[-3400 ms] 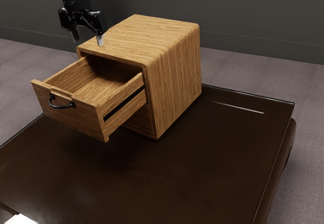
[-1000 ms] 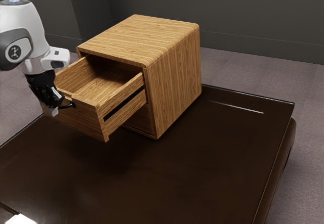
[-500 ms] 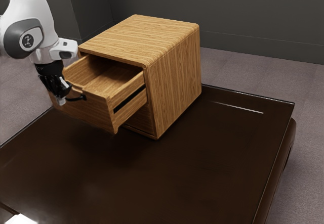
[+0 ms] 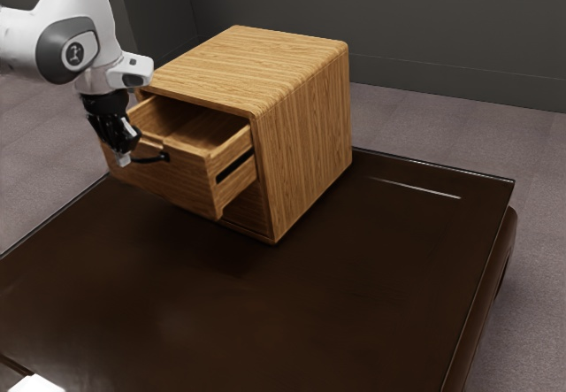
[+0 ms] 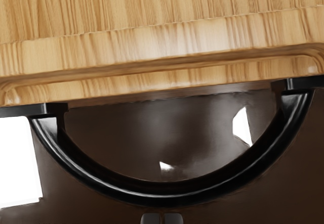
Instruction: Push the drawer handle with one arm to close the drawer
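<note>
Black and pressed together, the gripper's fingertips sit just beside the outer bow of the handle; whether they touch it, I can't confirm from here. Behind it, the wooden drawer juts from the cabinet toward the exterior view's left, its inside partly exposed. I'd call the reaching done and the closing unfinished: a fair stretch of travel is left, calling for a straight push toward the cabinet. I see no object blocking that path, though the curved handle could let my fingers slip. Dark tabletop lies underneath, with a grey wall beyond.
</note>
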